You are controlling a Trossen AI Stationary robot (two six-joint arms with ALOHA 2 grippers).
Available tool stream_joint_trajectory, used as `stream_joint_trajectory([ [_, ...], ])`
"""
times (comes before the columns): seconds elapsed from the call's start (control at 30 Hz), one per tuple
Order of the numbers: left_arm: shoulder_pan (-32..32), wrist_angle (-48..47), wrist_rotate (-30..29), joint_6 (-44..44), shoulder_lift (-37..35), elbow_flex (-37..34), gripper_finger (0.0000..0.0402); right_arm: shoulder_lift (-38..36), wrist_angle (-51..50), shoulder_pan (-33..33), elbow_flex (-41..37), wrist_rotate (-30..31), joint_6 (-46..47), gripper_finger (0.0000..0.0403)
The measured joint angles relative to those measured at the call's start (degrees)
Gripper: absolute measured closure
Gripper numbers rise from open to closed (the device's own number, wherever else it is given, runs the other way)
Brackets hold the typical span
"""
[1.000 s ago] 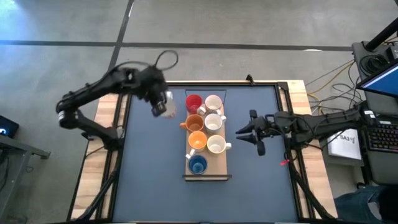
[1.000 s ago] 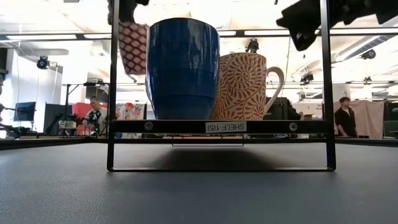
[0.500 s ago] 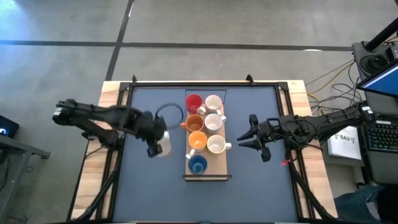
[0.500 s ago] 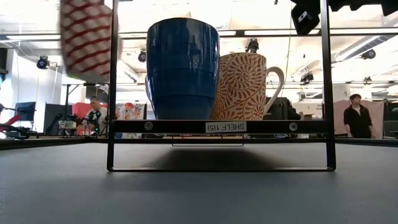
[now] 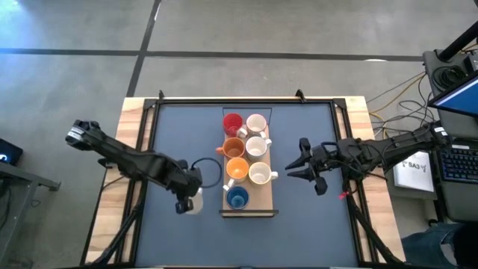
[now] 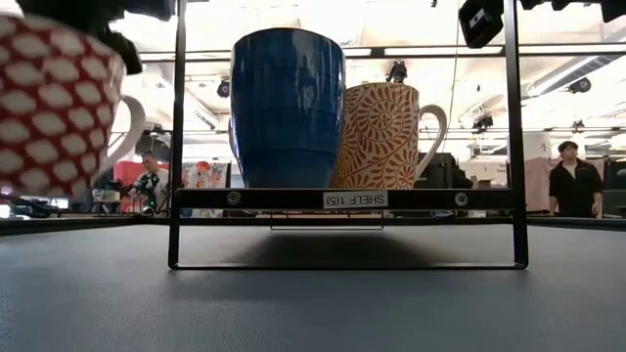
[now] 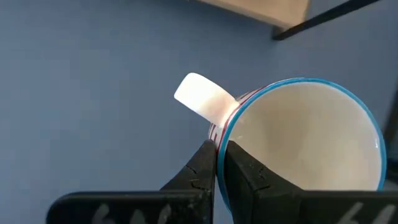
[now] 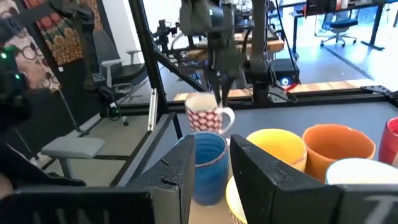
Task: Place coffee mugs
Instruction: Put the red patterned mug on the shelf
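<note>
Left tool (image 7: pixel 216 163) clamped on rim of red-patterned mug (image 7: pixel 298 146), beside shelf (image 5: pixel 263 203); right tool (image 5: pixel 300 159) fingers apart, over table (image 5: pixel 314 224).

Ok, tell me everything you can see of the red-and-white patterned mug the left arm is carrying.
The patterned mug is white ceramic with a red lattice pattern outside, a plain white inside, a thin blue rim and a white loop handle. It hangs upright and empty, clear of the table, just left of the shelf near its front end. Only the left pincer touches it, shut on the rim beside the handle.
</note>
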Motion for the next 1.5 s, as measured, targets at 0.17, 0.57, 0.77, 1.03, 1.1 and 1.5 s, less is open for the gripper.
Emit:
stream_joint_trajectory([
  [0.17,-0.2,3.6,-1.2,0.6,0.0,-3.6,0.04,0.3,2.1,0.5,0.0,0.0,0.0,0.031],
  [0.57,-0.8,9.6,-7.1,0.2,0.0,-8.4,0.0399,5.2,7.8,0.5,0.2,0.1,0.5,0.031],
  [0.77,-0.8,11.1,-7.1,-0.7,-0.2,-10.7,0.0391,8.8,8.3,0.5,2.9,0.0,0.4,0.031],
  [1.03,-0.8,11.6,-7.2,-1.1,-0.2,-11.0,0.0383,11.9,8.1,1.0,5.9,-0.1,-0.8,0.031],
  [1.1,-0.8,11.7,-7.2,-0.8,-0.1,-11.0,0.0383,12.3,8.2,1.3,6.2,-0.1,-0.8,0.031],
  [1.5,-0.8,11.6,-7.2,0.0,0.0,-11.2,0.036,15.4,8.0,2.8,9.3,-0.1,-1.5,0.031],
])
